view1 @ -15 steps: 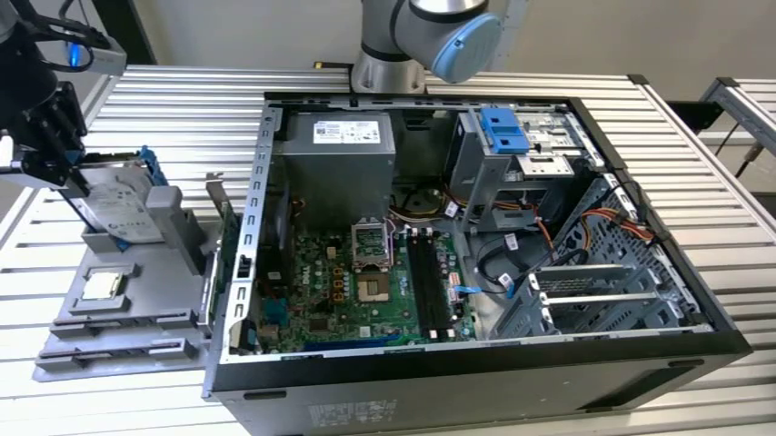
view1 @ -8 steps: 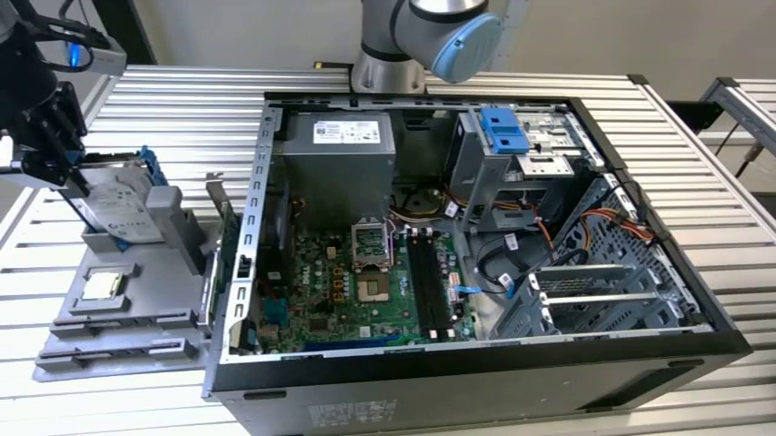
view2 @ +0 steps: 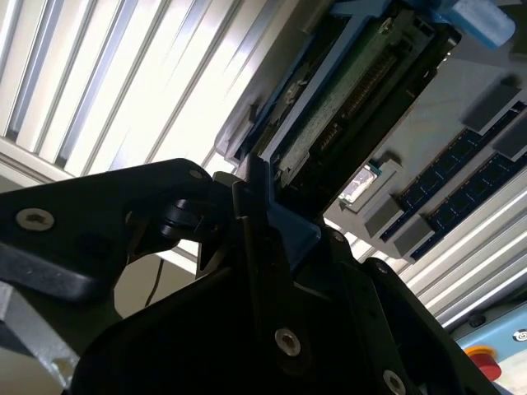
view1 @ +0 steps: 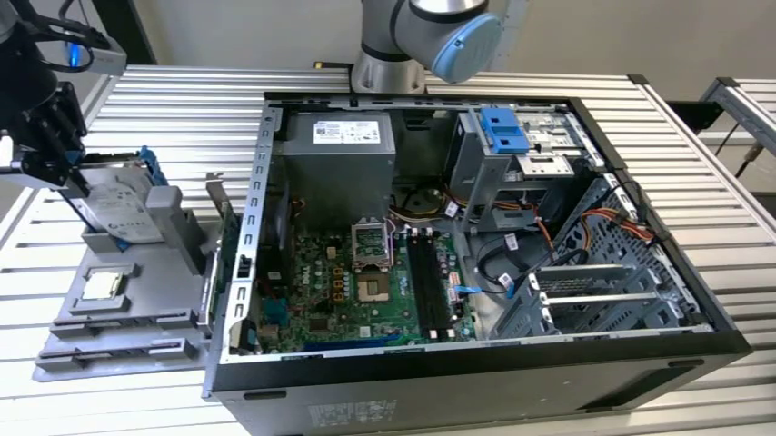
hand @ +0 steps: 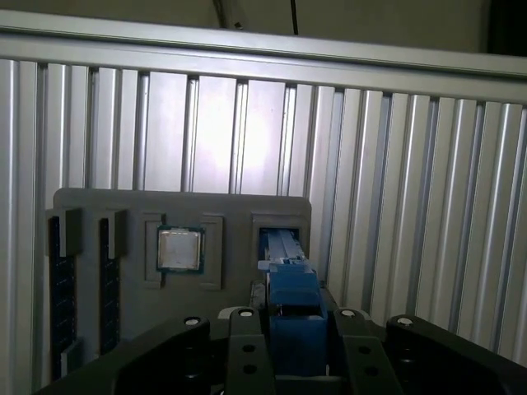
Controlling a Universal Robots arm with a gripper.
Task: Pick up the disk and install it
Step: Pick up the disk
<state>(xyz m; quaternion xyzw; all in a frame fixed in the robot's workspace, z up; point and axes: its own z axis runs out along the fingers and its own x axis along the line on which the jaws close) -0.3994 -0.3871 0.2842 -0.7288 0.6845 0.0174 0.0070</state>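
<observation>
The disk [view1: 118, 207], silver with a white label and a blue rail frame, stands tilted on edge in a slot of the grey holder tray [view1: 145, 313] at the exterior view's left. My gripper [view1: 64, 168] is at the disk's upper edge, and its dark fingers sit on both sides of the blue rail. In the first wrist view the blue rail [hand: 292, 317] is clamped between the fingers [hand: 244, 337]. In the second wrist view the disk [view2: 354, 99] runs away from the gripper [view2: 265, 224], its underside and connector showing.
The open computer case [view1: 261, 182] lies on the slatted aluminium table, with motherboard [view1: 352, 282], grey power-supply box [view1: 340, 150] and a blue-fronted drive bay [view1: 500, 132]. The tray also holds a square processor chip [hand: 180, 248] and memory sticks [hand: 62, 288].
</observation>
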